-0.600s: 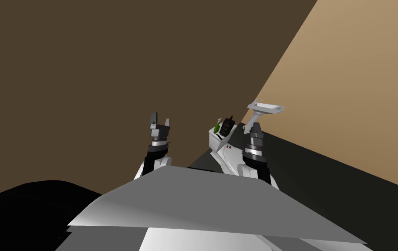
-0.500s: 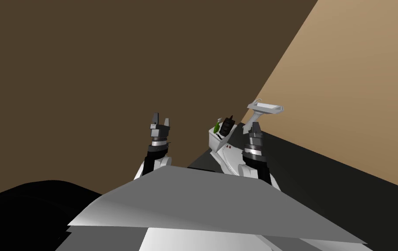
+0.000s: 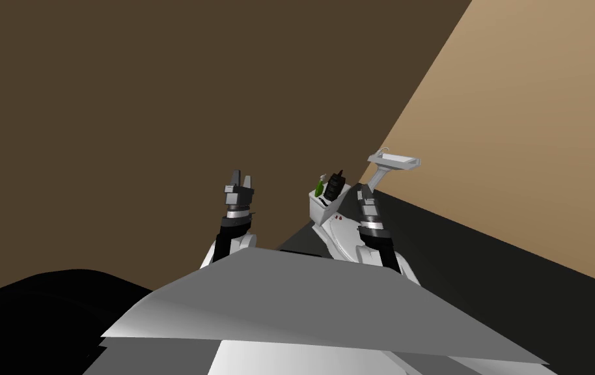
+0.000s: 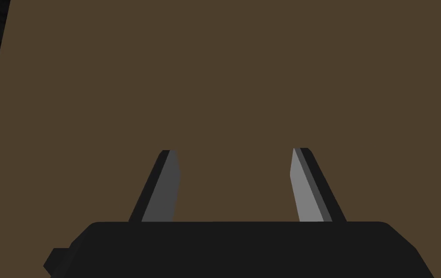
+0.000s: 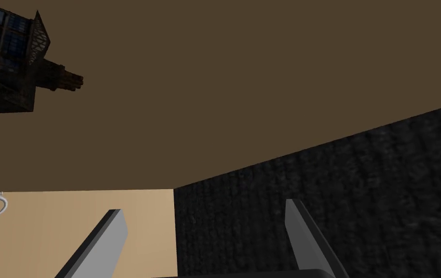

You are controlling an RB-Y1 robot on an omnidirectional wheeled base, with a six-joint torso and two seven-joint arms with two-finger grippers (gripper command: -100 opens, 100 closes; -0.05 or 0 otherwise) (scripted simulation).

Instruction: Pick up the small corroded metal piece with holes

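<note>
**Room.** A dark brown wall (image 3: 159,97) meets a tan wall (image 3: 537,130) above a near-black floor (image 3: 485,273).

**Fixtures.** A white toilet-shaped fixture (image 3: 342,234) stands at the foot of the brown wall, near the corner. A white pedestal basin (image 3: 395,160) is just beyond it. On the fixture's boxy tank sit a green bottle (image 3: 319,188) and a black ribbed object (image 3: 335,185).

**Grippers.** The left gripper (image 3: 241,177) points at the brown wall, released. Its wrist view shows both blades (image 4: 235,152) spread with nothing between them. The right gripper (image 3: 362,193) hangs just beside the tank, likewise released – blades apart (image 5: 204,207) and empty.

**Target.** Two tiny reddish-brown specks (image 3: 338,217) lie on the fixture's white top, just below the tank and near the right gripper. These are probably the corroded piece, but they are too small to confirm any holes.

**Handling (judgement).**
- Expect a light, stiff, flat part with a rough, rusted skin that gives fair friction.
- It may skate on the smooth white surface, so bring the blades down to the surface and close across its narrow edges.
- Avoid pinching at a hole.

**Markings.** No brand, label or lettering is legible on anything.
</note>
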